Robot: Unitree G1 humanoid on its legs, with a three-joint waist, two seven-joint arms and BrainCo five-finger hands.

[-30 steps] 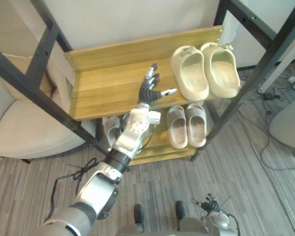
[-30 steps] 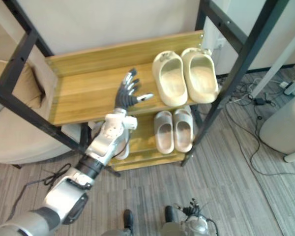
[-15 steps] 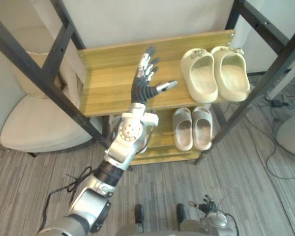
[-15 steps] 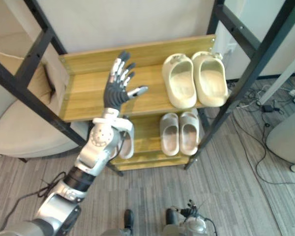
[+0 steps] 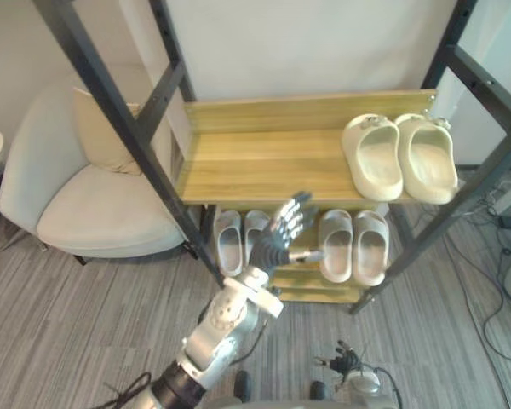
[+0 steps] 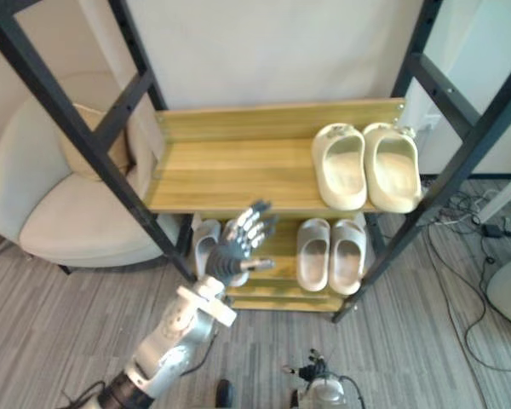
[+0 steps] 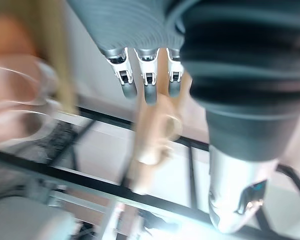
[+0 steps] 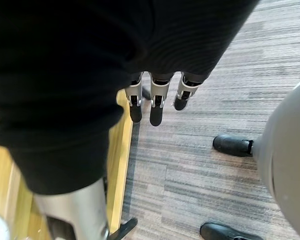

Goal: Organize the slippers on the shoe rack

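Note:
The shoe rack has a black frame and wooden shelves. Its upper shelf (image 5: 264, 162) carries a cream pair of slippers (image 5: 400, 158) at the right end. On the lower shelf a pale grey pair (image 5: 241, 241) lies at the left and another pale pair (image 5: 355, 245) at the right. My left hand (image 5: 281, 239) hovers in front of the lower shelf between those two pairs, open, fingers (image 7: 147, 82) straight, holding nothing. My right hand (image 5: 349, 362) hangs low over the floor, its fingers (image 8: 151, 102) relaxed and empty.
A cream armchair (image 5: 85, 196) stands left of the rack. Slanted black frame bars (image 5: 128, 128) cross in front of the shelf's left end. Cables (image 5: 494, 221) lie on the grey striped floor at the right.
The camera has pulled back, so the whole rack sits differently. My left hand has moved from over the upper shelf to in front of the lower shelf, still open and empty.

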